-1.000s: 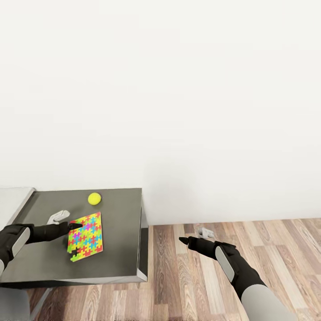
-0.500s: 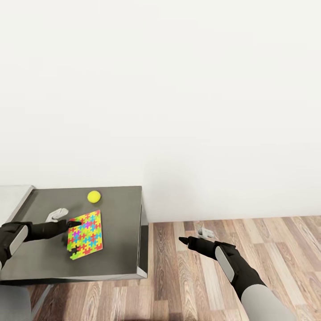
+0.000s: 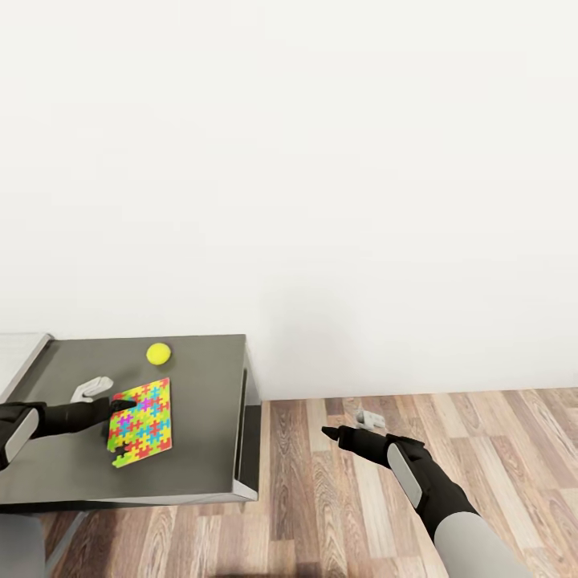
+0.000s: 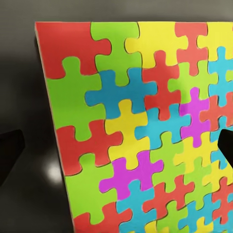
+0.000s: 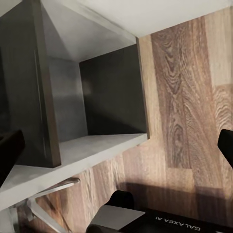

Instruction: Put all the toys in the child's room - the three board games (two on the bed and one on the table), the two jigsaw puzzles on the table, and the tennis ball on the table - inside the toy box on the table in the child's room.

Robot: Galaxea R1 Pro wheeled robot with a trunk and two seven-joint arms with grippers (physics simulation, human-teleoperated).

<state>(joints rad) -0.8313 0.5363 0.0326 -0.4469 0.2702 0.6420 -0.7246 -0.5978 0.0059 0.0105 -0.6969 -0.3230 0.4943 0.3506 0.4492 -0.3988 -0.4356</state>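
Multicoloured jigsaw puzzle sheet [image 3: 140, 421], thin, flat and made of interlocking red, green, yellow, blue and pink pieces, lies on a dark grey counter [image 3: 193, 449] against a white wall. The left claw [image 3: 122, 407], black and reaching in low over the counter, sits at the puzzle's edge farthest from the counter's open end; in the left wrist view its two dark fingertips [image 4: 10, 153] stand apart, one beside the puzzle [image 4: 141, 131] and one over it, clamped on nothing. A small yellow-green tennis ball [image 3: 158, 352] rests on the counter just beyond the puzzle, towards the wall, and the small pale grey shape near the puzzle is part of the left claw. A light grey sloping surface [image 3: 20, 357], probably the toy box's rim, shows beyond the counter's far end from the puzzle. The right claw [image 3: 331, 433] hangs over the wood-plank floor [image 3: 449, 425], well apart from the puzzle; its fingertips [image 5: 226, 143] stand apart and empty. Likely risks: a sheet this thin gives little to pinch, so the claw may close on the counter, push the puzzle along instead of lifting it, or bend it so pieces separate. A wide sweep could also set the ball rolling off the counter.
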